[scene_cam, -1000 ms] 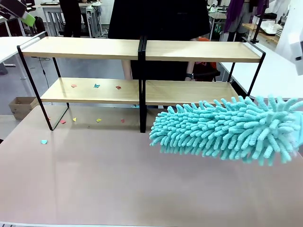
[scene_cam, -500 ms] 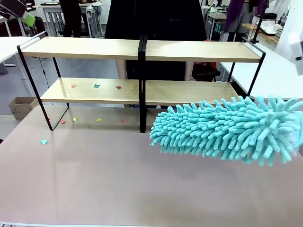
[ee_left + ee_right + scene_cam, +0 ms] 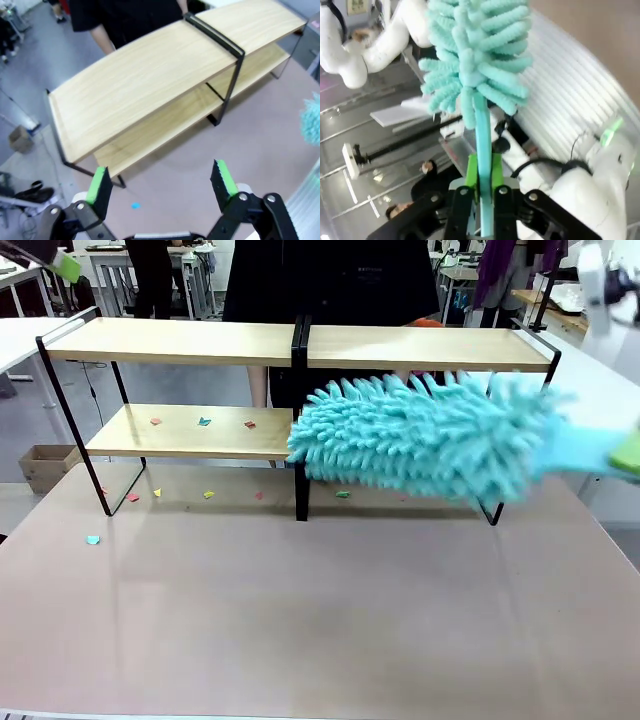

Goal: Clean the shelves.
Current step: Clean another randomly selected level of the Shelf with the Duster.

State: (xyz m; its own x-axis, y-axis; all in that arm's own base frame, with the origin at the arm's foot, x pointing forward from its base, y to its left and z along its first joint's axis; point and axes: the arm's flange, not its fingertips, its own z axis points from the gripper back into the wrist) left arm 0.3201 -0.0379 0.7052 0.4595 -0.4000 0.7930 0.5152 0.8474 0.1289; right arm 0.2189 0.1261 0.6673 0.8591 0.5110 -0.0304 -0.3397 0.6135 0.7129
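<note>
Coloured paper scraps [image 3: 203, 421] dot the shelves [image 3: 180, 341] and the brownish table [image 3: 300, 620].

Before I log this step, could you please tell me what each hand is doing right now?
Left hand: open, holding nothing.
Right hand: closed on the handle of the turquoise duster.
</note>
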